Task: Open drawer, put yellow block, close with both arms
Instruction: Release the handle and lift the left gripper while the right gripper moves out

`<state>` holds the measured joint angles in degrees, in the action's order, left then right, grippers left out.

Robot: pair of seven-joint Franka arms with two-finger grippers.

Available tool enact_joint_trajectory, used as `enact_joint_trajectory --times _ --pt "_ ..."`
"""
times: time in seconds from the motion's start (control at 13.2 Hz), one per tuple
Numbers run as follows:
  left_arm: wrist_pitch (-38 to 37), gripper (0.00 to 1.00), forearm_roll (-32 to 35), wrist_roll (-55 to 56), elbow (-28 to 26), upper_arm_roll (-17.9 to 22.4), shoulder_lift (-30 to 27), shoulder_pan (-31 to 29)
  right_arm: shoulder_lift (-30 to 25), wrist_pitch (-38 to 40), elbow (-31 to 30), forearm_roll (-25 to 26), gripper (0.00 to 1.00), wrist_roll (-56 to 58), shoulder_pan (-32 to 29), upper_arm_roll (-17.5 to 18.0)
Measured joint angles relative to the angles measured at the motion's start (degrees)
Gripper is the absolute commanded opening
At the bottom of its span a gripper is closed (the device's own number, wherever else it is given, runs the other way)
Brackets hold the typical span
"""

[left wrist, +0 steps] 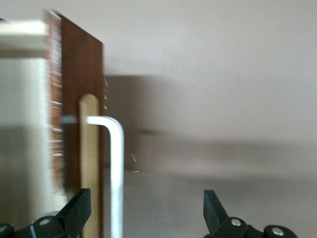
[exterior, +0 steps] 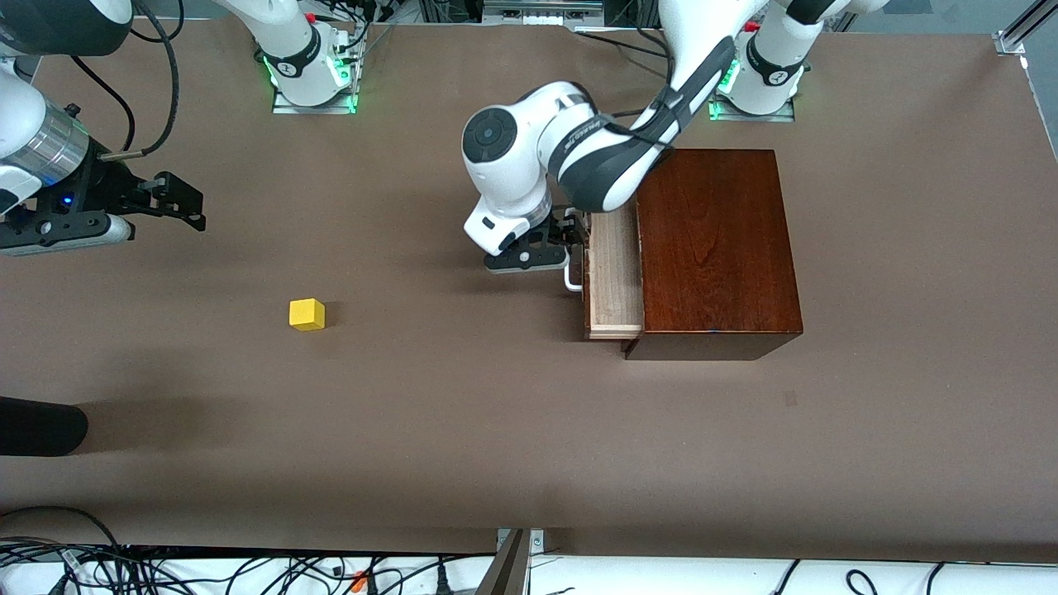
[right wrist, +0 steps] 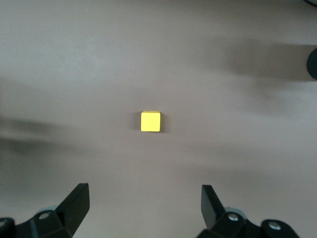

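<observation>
The drawer [exterior: 613,277] stands partly pulled out of the reddish-brown box [exterior: 715,248], showing its pale wood tray. Its white bar handle [exterior: 571,281] [left wrist: 117,173] runs between the fingers of my left gripper [exterior: 570,234] [left wrist: 147,198]. That gripper is open and the bar lies close to one finger [left wrist: 79,208], unpinched. The yellow block [exterior: 307,315] [right wrist: 150,121] sits alone on the brown table toward the right arm's end. My right gripper [exterior: 192,207] [right wrist: 145,193] hangs open and empty above the table, with the block in its wrist view.
A black rounded object [exterior: 41,426] pokes in at the right arm's end of the table, nearer the front camera than the block. Cables [exterior: 248,570] lie along the near edge. The arm bases [exterior: 314,74] stand at the table's back edge.
</observation>
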<state>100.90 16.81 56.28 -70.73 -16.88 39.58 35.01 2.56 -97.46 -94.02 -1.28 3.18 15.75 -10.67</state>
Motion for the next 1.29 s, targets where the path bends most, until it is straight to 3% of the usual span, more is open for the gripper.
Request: enact_joint_trajectory --times 0.3,0.68,1.14,1.29 --pt "-6.98 1.0 -0.01 -6.52 0.31 0.0 -7.0 -4.4 0.01 0.18 0.0 0.0 1.0 0.0 0.0 0.0" --pt "-13.12 1.0 -6.62 -28.01 0.44 0.02 -13.94 -18.41 2.17 0.35 0.0 -0.05 1.0 0.2 1.53 1.32" --pt "-16.19 1.0 -8.85 -47.2 -1.56 0.33 -21.29 -28.28 3.71 1.23 0.52 -0.07 1.0 0.34 14.58 2.6" --pt "-16.23 1.0 -10.53 -54.27 -6.33 4.04 -26.11 -29.87 4.47 0.16 0.71 0.31 1.0 0.53 21.68 2.77"
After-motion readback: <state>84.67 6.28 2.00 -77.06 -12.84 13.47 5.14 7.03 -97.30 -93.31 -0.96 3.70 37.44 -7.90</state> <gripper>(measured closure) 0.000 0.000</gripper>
